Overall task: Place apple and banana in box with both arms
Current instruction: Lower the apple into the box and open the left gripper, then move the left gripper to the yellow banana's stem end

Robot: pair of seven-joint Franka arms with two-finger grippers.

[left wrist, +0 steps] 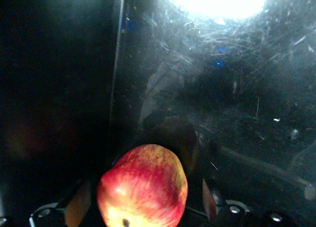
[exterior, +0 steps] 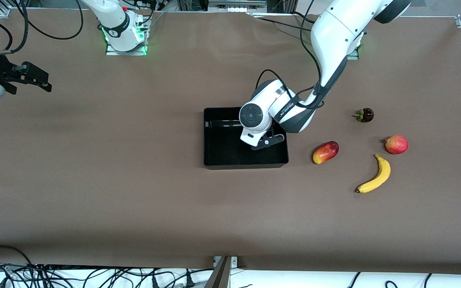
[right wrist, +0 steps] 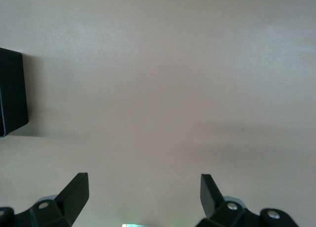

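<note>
apple [left wrist: 143, 186] seen only from left wrist, in box [exterior: 214, 154]

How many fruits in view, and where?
5. The apple is in the box. On the table toward the left arm's end: mango, banana, pinkish-red fruit, dark mangosteen.

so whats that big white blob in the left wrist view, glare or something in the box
Glare: in the left wrist view a light reflects off the glossy black box, showing scratches, while the apple in the box stays sharp. The front view is evenly lit; the right wrist view shows only soft shadows on the table.
</note>
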